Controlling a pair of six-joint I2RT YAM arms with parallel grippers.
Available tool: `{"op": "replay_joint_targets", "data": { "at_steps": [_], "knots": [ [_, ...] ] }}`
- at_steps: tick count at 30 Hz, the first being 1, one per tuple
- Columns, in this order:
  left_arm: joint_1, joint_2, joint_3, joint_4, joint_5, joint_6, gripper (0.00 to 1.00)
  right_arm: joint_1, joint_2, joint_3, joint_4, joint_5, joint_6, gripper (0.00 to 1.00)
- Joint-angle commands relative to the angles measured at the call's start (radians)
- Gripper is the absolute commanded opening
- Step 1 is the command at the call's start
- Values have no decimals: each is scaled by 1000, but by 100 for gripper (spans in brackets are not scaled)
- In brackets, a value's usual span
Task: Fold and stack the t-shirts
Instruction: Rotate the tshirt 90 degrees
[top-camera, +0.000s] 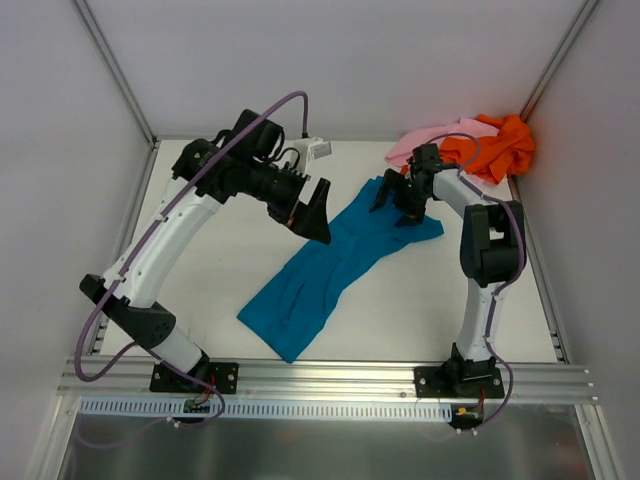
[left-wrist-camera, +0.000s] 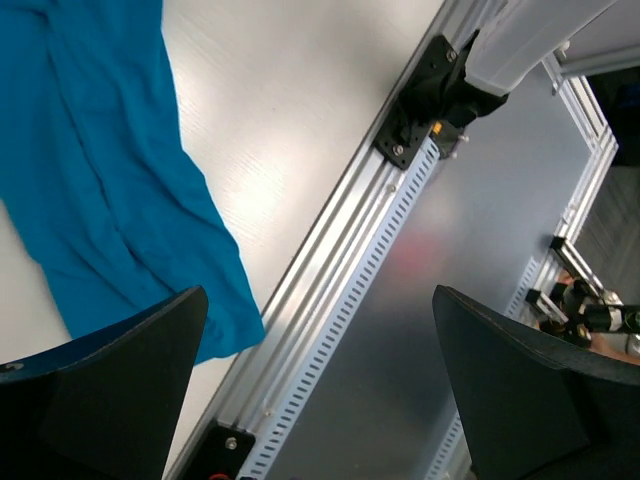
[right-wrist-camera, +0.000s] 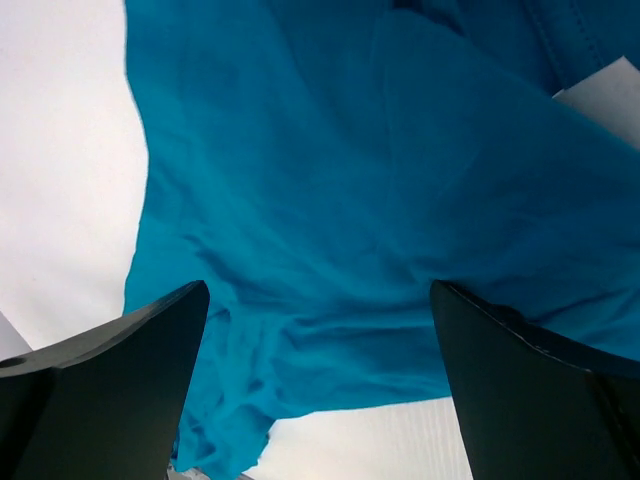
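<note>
From above, we see the teal shirt (top-camera: 320, 275) lying crumpled and unfolded, with the orange shirt (top-camera: 497, 145) and the partly hidden pink shirt (top-camera: 428, 142) heaped beyond its far right end; nothing is folded or stacked yet. The left gripper (top-camera: 312, 212) hovers beside it, wide open and empty; its wrist view catches only the shirt's near end. The right gripper (top-camera: 398, 198), equally wide and empty, hangs over the far end, where its view crops the shirt.

White tabletop (top-camera: 400, 300) w/ pale walls (top-camera: 330, 60) — alu rail (top-camera: 330, 378) near edge
</note>
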Motion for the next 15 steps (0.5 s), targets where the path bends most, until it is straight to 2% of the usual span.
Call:
{"op": "replay_joint_targets", "data": {
  "at_steps": [1, 7, 11, 15],
  "knots": [
    [10, -75, 66, -8, -59, -48, 99, -2, 19, 52, 33, 15, 5, 99],
    [21, -113, 109, 67, -87, -63, 99, 0, 122, 86, 70, -5, 17, 100],
    [24, -121, 105, 51, -108, -57, 99, 10, 225, 210, 71, -42, 27, 99],
    [30, -124, 82, 5, -124, -48, 99, 27, 366, 481, 44, -100, 43, 100]
  ]
}}
